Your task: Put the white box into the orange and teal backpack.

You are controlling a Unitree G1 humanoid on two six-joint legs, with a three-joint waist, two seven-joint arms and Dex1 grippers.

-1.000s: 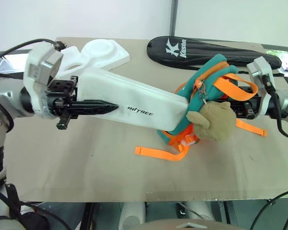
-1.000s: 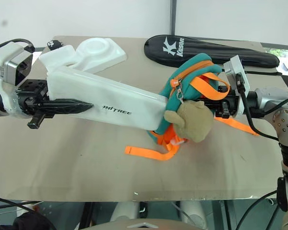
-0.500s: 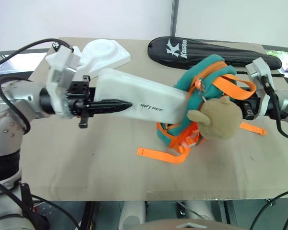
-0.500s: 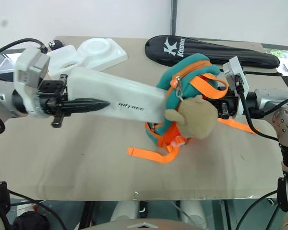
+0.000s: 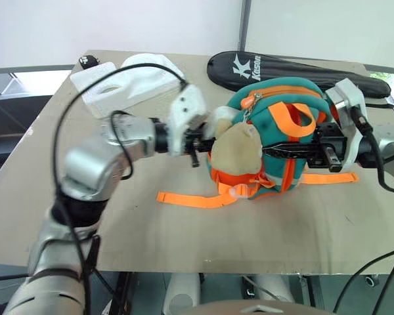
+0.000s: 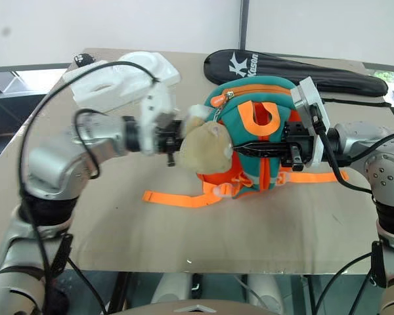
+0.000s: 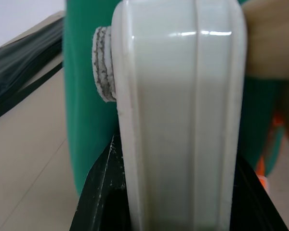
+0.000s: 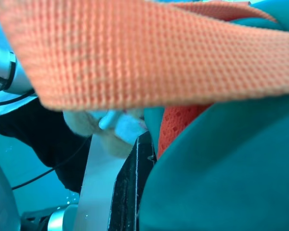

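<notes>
The orange and teal backpack (image 5: 282, 125) sits upright at the table's middle. Its tan plush toy (image 5: 236, 149) hangs on the side facing my left arm. My left gripper (image 5: 198, 141) is pressed up against the pack beside the toy. It is shut on the white box (image 7: 178, 120), whose far end goes into the teal fabric; most of the box is hidden inside. From the right, my right gripper (image 5: 285, 149) lies across the pack's front under the orange handle loop (image 5: 301, 121), shut on the backpack.
A bulky white foam block (image 5: 128, 82) lies at the back left of the tan table (image 5: 151, 243). A long black racket bag (image 5: 295, 69) lies along the back edge. A loose orange strap (image 5: 187, 199) trails from the pack toward the front left.
My left arm has swept right and pushed the white box almost fully into the backpack. The pack has turned more upright, and the plush toy has swung toward my left gripper.
</notes>
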